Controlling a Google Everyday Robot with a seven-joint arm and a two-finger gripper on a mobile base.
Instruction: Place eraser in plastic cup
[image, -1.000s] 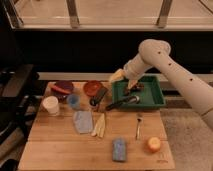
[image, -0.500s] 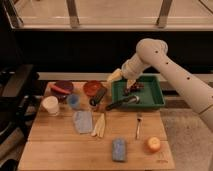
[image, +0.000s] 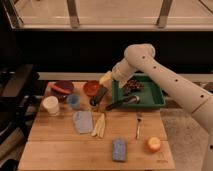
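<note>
The eraser (image: 99, 95), a dark oblong block, lies on the wooden table (image: 60, 150) against the right front side of the red bowl (image: 91, 87). The plastic cup (image: 73, 101), short and light blue, stands to the left of the eraser, between the white cup (image: 50, 105) and the red bowl. My gripper (image: 106, 79), cream-coloured, hangs above and to the right of the eraser, at the left edge of the green tray (image: 159, 100). I cannot tell whether it touches the eraser.
A long black-handled utensil (image: 121, 103) leans out of the green tray's front left corner. A purple bowl (image: 62, 88) is at the back left. A grey-blue cloth (image: 83, 121), pale sticks (image: 100, 125), a fork (image: 138, 125), a blue sponge (image: 118, 149) and an orange (image: 153, 144) lie nearer the front.
My gripper has moved left and slightly down, from over the tray's left edge towards the eraser by the red bowl. The objects on the table have not moved.
</note>
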